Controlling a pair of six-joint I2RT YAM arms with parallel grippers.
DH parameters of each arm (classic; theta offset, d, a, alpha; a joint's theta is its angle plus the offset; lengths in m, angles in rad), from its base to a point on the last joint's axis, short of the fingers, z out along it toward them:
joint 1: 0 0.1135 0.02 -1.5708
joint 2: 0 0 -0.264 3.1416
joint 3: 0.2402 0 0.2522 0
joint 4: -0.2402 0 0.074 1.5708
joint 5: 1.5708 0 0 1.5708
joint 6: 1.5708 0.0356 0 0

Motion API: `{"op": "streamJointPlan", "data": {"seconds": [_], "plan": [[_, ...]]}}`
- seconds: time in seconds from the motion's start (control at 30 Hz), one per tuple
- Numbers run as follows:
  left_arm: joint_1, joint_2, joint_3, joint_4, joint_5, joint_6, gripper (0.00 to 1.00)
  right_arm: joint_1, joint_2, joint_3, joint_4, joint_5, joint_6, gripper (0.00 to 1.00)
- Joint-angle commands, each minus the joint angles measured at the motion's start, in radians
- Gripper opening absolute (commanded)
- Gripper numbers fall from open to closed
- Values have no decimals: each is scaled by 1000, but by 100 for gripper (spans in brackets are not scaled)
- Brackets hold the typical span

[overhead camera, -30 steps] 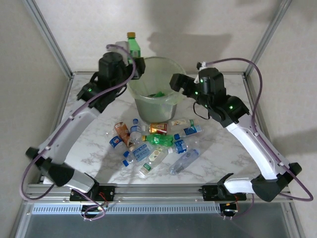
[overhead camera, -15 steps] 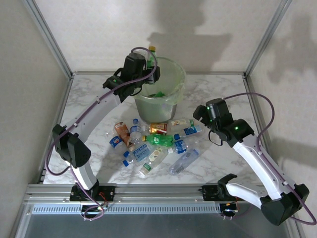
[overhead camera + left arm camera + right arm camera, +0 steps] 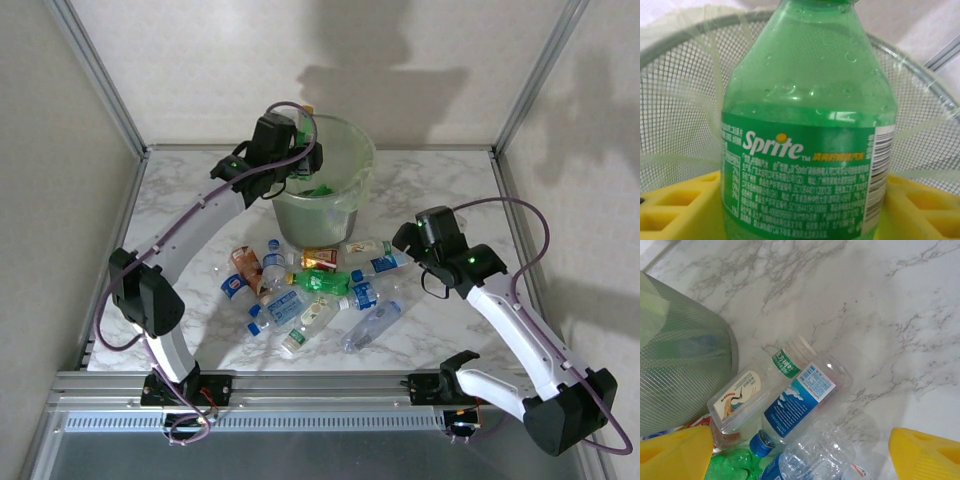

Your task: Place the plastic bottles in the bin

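Note:
My left gripper (image 3: 302, 152) is shut on a green Sprite bottle (image 3: 809, 125), held upright between the yellow fingers (image 3: 670, 207) at the bin's far left rim. The bottle's top (image 3: 306, 110) sticks up above the wrist. The pale-green bin (image 3: 345, 205) with its liner stands at the back centre; its mesh wall (image 3: 680, 100) is behind the bottle. Several bottles (image 3: 310, 285) lie piled in front of the bin. My right gripper (image 3: 404, 240) hangs open over the pile's right side, above a blue-label clear bottle (image 3: 800, 400) and a white-label one (image 3: 739, 394).
Green items lie inside the bin (image 3: 675, 350). Bare marble table (image 3: 890, 315) stretches right of the pile and also left of the bin (image 3: 190, 270). Metal frame posts (image 3: 100, 75) rise at the back corners.
The left arm brought the Sprite bottle from above the bin's left rim down to it. The right arm withdrew from the bin and came down toward the pile's right side.

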Motion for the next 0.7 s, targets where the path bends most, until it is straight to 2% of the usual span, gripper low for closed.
{"op": "streamJointPlan", "data": {"seconds": [0.0, 0.27, 0.4, 0.67], "plan": [[7, 15, -9, -33, 18, -5, 68, -6, -4, -17, -13, -6, 21, 91], [6, -4, -10, -20, 44, 3, 77, -1, -2, -59, -53, -56, 50, 88], [4, -23, -5, -9, 30, 0, 78, 39, -2, -77, -75, -68, 70, 87], [-11, -220, -54, 128, -6, -49, 79, 140, -6, -143, -104, -136, 165, 87]]}}
